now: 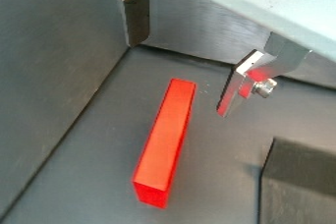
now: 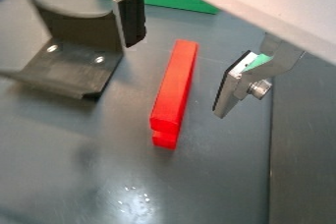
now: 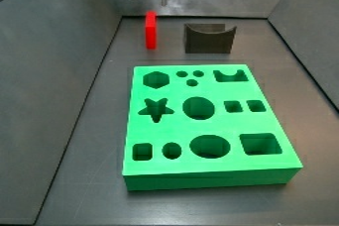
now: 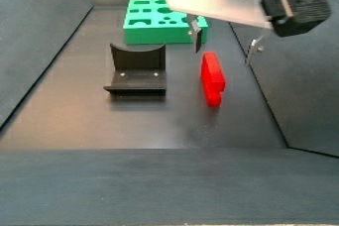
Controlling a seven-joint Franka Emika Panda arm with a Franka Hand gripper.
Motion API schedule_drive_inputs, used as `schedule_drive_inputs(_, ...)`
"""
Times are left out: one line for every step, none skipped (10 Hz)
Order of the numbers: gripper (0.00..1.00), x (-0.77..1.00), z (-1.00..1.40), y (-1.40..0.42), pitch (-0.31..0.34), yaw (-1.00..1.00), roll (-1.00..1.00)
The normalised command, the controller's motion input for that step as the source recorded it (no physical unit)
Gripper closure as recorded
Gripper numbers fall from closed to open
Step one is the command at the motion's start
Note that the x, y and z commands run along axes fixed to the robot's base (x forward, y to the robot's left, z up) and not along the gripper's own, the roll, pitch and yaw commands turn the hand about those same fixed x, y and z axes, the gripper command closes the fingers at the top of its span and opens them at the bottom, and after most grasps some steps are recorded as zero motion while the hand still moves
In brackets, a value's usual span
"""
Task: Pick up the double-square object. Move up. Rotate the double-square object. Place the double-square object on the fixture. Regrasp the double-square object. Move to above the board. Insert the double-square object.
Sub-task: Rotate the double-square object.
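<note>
Right, you're at the pick-up, so line things up before you commit. Your end effector (image 2: 184, 56) hangs above the double-square object (image 2: 174, 90) with its silver plates spread wide and nothing between them; in both wrist views one finger (image 1: 133, 17) and its partner (image 1: 242, 81) stand apart on either side of the red piece, neither touching it.

That red block (image 4: 212, 77) lies flat on the dark tabletop (image 4: 119, 121), right of centre in a side view, with the fixture (image 4: 135, 69) just beside it on the left and the board (image 4: 154, 22) behind at the top of the frame. Seen from the opposite side view, the double-square object (image 3: 151, 29) sits upper left, the fixture (image 3: 207, 37) to its right, the board (image 3: 199, 121) filling the middle.

My read: the block looks off-centre between the fingers in the wrist views, so centre over it first. Close across the narrow width, near the middle of its length, so it doesn't tip when you lift. Descend straight, and keep well clear of the fixture wall.
</note>
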Motion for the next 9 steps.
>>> schedule_drive_inputs(0.0,0.03,-0.02,0.0,-0.033,1.0,0.01)
schedule_drive_inputs(0.0,0.03,-0.02,0.0,-0.041,1.0,0.01)
schedule_drive_inputs(0.0,0.03,-0.02,0.0,-0.049,1.0,0.01)
schedule_drive_inputs(0.0,0.03,-0.02,0.0,-0.057,1.0,0.01)
schedule_drive_inputs(0.0,0.03,-0.03,0.0,-0.059,0.69,0.01)
schedule_drive_inputs(0.0,0.03,-0.03,0.0,-0.058,0.47,0.01)
schedule_drive_inputs(0.0,0.03,-0.03,0.0,-0.057,0.27,0.01)
schedule_drive_inputs(0.0,0.0,-1.0,0.0,0.0,0.0,0.0)
schedule_drive_inputs(0.0,0.01,-1.0,0.0,-0.013,-0.08,0.0)
